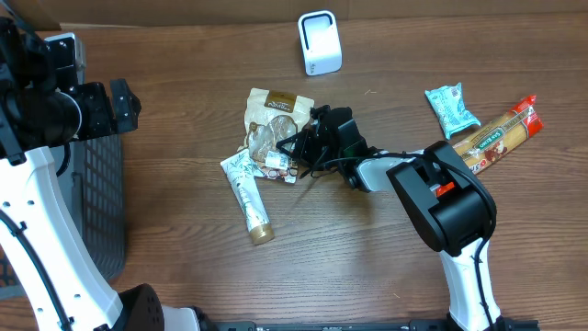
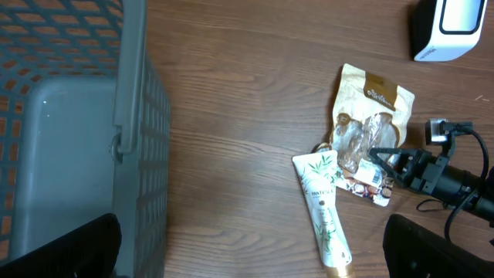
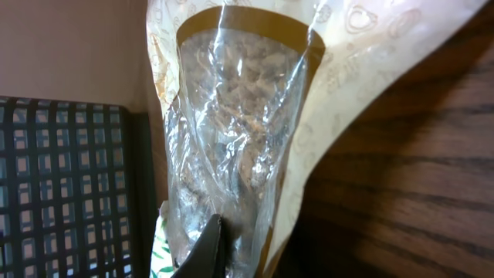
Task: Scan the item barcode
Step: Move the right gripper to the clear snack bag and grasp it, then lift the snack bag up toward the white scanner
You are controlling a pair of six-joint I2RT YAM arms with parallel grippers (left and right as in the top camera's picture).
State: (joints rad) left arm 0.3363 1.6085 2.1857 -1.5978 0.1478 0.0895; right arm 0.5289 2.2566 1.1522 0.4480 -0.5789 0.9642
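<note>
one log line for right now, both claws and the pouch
right claw: shut on pouch | left claw: open, by basket | pouch: apart from scanner

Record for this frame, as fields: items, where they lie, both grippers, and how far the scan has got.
scanner: white, upright at the far table edge, nothing near it
snack bag: tan with a clear window, mid-table
tube: white with a gold cap, lying flat just in front of the bag
teal packet: right side
pasta pack: right side, beside the teal packet
basket: dark mesh, left side
left gripper: open, over the basket
right gripper: shut on the snack bag's near edge
scan: not yet done
</note>
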